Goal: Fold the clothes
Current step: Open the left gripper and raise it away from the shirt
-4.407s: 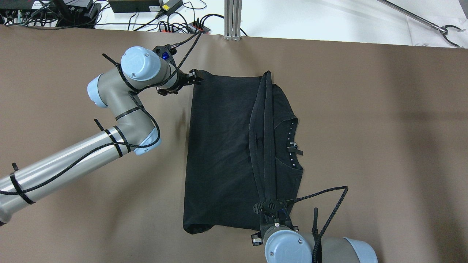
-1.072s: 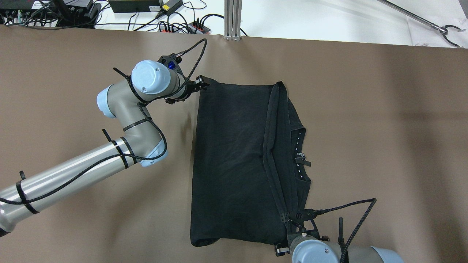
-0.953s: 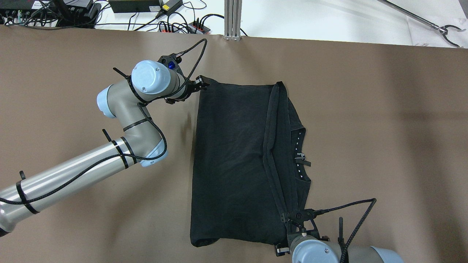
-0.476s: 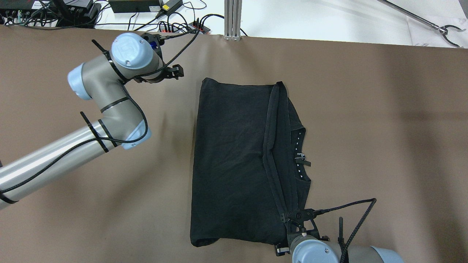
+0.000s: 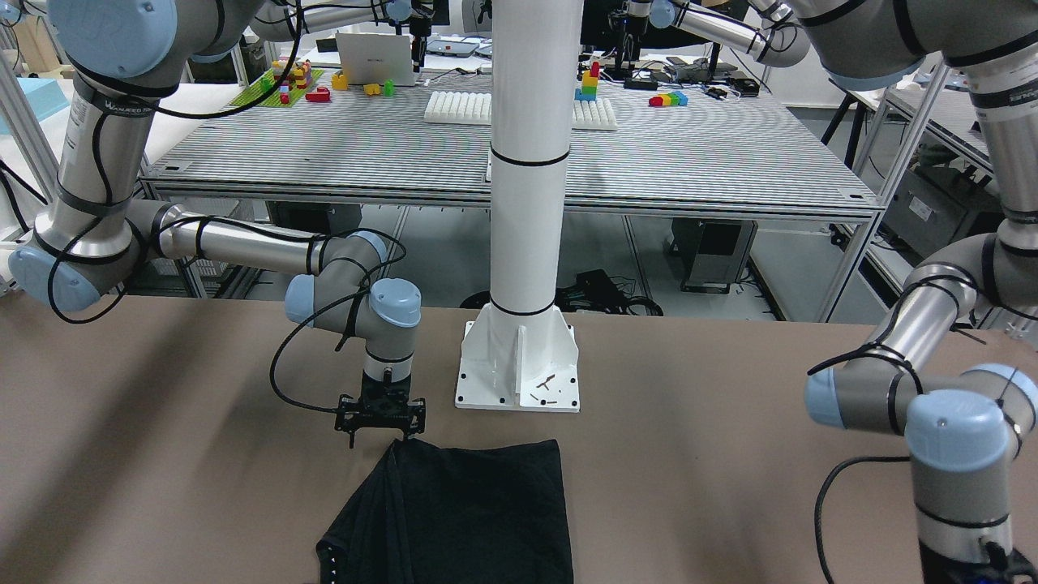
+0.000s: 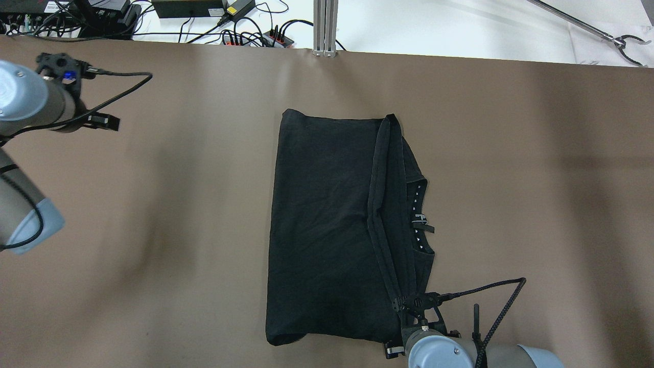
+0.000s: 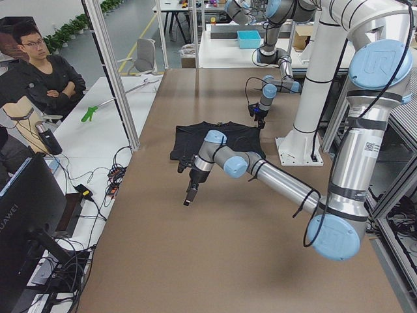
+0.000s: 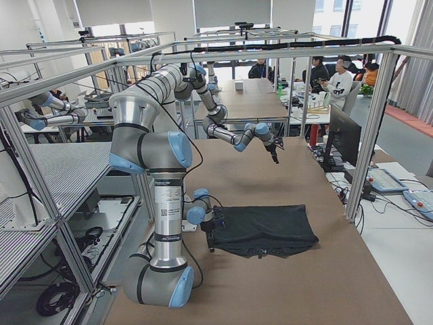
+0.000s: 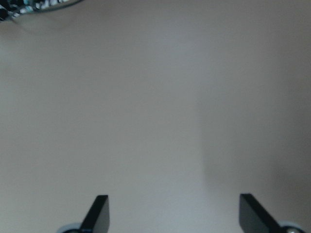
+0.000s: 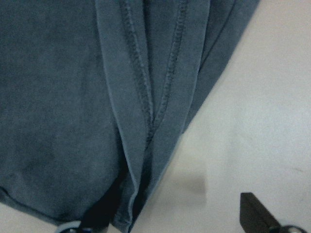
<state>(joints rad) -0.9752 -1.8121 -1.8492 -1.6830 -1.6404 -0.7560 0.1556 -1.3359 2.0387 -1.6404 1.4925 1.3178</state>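
Note:
The clothes [image 6: 322,225] are one black garment lying flat mid-table, with a hemmed fold line running along its right part and a collar with a tag showing beside it. My right gripper [image 6: 411,302] sits at the garment's near right corner. In the right wrist view the hem [image 10: 150,116] lies between the jaws; one finger [image 10: 252,213] stands wide on bare table and the other is over the cloth, so it is open. My left gripper [image 9: 172,213] is open over bare table, far off to the left [image 6: 115,122].
The white pillar's base plate [image 5: 519,365] stands just behind the garment on the robot's side. Cables and a power strip [image 6: 255,36] line the far edge. A grabber tool [image 6: 621,43] lies far right. A person [image 7: 39,72] sits beyond the table.
My left gripper let go of the garment's far left corner, opened and swung far to the left. The corner now lies flat. The right arm has stayed still for the last second.

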